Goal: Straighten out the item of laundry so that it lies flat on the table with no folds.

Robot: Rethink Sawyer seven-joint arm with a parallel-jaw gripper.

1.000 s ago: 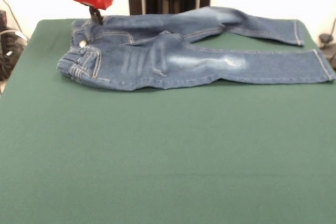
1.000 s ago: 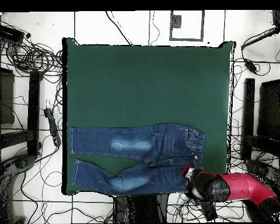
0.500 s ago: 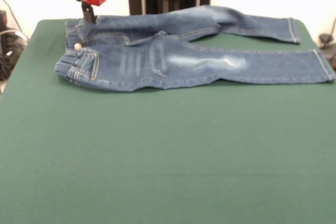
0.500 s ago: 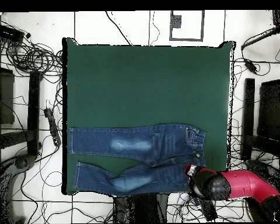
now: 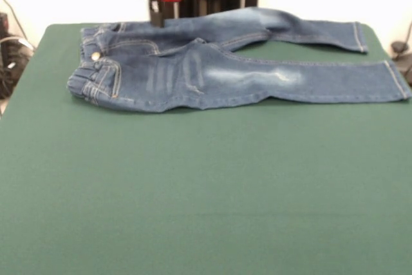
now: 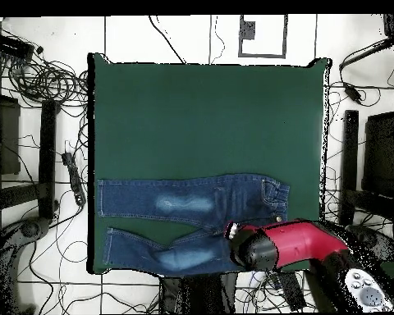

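Observation:
The item of laundry, a small pair of blue jeans [image 5: 212, 72], lies along the far part of the green table [image 5: 193, 191]. Its waistband is bunched at the left and both legs run to the right. The far leg bends and overlaps the near one around the crotch. My gripper [image 5: 156, 22], under a red collar, hangs at the jeans' far edge, right of the waistband. From above, the gripper [image 6: 231, 232] is over the upper part of the jeans [image 6: 184, 203], with the red arm behind it. Whether it touches the cloth is unclear.
The green table [image 6: 208, 115] stretches wide in front of the jeans. Tangled cables [image 6: 44, 78] and black stands [image 6: 348, 164] surround it on the floor. The jeans' leg ends [image 5: 396, 78] reach close to the table's right edge.
The gripper has moved from the waistband's far corner sideways along the jeans' far edge toward the crotch. The waistband shifted slightly outward earlier and now lies still.

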